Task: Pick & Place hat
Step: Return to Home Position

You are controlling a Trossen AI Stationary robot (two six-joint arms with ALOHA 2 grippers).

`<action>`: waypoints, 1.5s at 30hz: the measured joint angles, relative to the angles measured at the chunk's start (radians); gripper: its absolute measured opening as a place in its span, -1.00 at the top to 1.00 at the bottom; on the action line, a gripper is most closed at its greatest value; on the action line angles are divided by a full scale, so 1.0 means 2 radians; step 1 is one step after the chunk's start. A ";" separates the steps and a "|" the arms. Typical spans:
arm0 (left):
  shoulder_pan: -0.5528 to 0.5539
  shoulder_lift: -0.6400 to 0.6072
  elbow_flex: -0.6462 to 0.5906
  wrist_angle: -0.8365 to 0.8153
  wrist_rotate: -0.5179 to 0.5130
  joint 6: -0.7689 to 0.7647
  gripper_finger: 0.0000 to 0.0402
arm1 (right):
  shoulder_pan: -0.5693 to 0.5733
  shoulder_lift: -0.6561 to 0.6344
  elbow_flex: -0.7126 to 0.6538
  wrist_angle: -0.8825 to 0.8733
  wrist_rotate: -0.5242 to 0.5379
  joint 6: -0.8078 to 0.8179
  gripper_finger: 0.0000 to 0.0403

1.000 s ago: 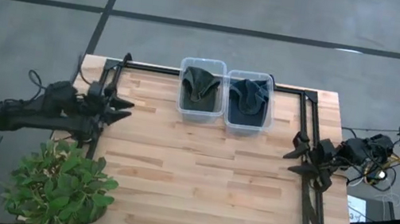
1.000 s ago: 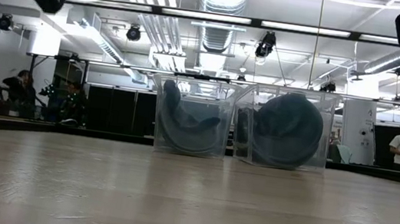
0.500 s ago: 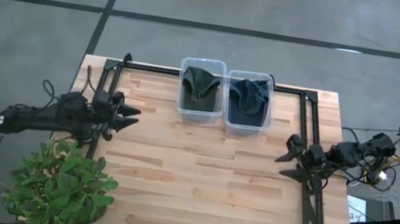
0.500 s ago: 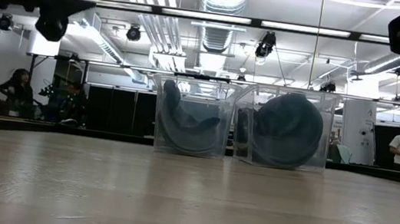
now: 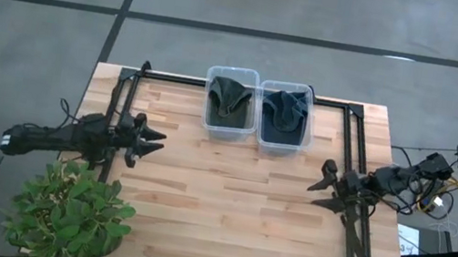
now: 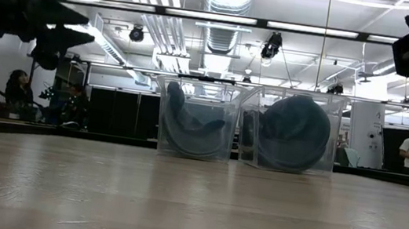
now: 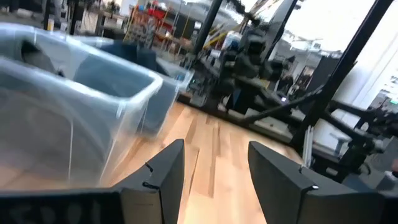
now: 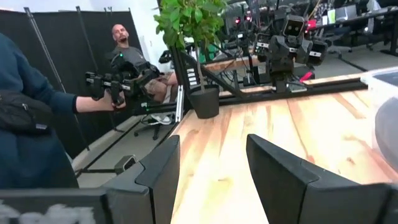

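Note:
Two clear plastic bins stand side by side at the table's far middle. The left bin [image 5: 229,103] holds a dark olive hat [image 5: 230,98]; the right bin [image 5: 285,117] holds a dark blue hat [image 5: 285,112]. Both bins show in the low view, left [image 6: 196,118] and right [image 6: 291,131]. My left gripper [image 5: 156,140] is open and empty above the table's left side. My right gripper [image 5: 322,182] is open and empty above the right side. The left wrist view shows the bins [image 7: 74,118] ahead of the open gripper [image 7: 214,168].
A potted green plant [image 5: 68,212] stands at the table's near left corner. A black metal frame [image 5: 353,130] runs along the left, far and right edges. People show in the room beyond the table [image 8: 37,124]. Bare wood lies between the arms [image 5: 226,202].
My left gripper has moved down above the table's left side. My right gripper has moved toward the table's left and near edges, in over the table. The bins and hats have kept still.

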State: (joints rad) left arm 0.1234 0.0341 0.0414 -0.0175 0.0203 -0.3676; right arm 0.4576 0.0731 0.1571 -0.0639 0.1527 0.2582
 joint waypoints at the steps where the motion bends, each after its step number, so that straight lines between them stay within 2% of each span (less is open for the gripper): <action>1: 0.000 -0.002 -0.004 -0.003 0.000 0.000 0.15 | 0.000 0.000 -0.002 0.000 0.000 0.001 0.11; 7: 0.000 -0.002 -0.013 0.008 -0.004 -0.002 0.15 | 0.000 0.000 -0.023 0.008 -0.002 0.014 0.11; 14: 0.000 -0.002 -0.014 0.004 -0.006 0.013 0.15 | 0.000 0.000 -0.074 0.068 -0.011 0.007 0.11; 19: 0.000 -0.002 -0.014 0.003 -0.007 0.013 0.15 | 0.000 0.004 -0.074 0.065 -0.034 0.012 0.11; 45: 0.000 -0.002 -0.015 0.003 -0.008 0.008 0.15 | 0.000 0.004 -0.074 0.060 -0.034 0.013 0.11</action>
State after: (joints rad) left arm 0.1238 0.0307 0.0120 -0.0108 0.0033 -0.3515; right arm 0.4576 0.0814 0.0090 0.0563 0.0856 0.2851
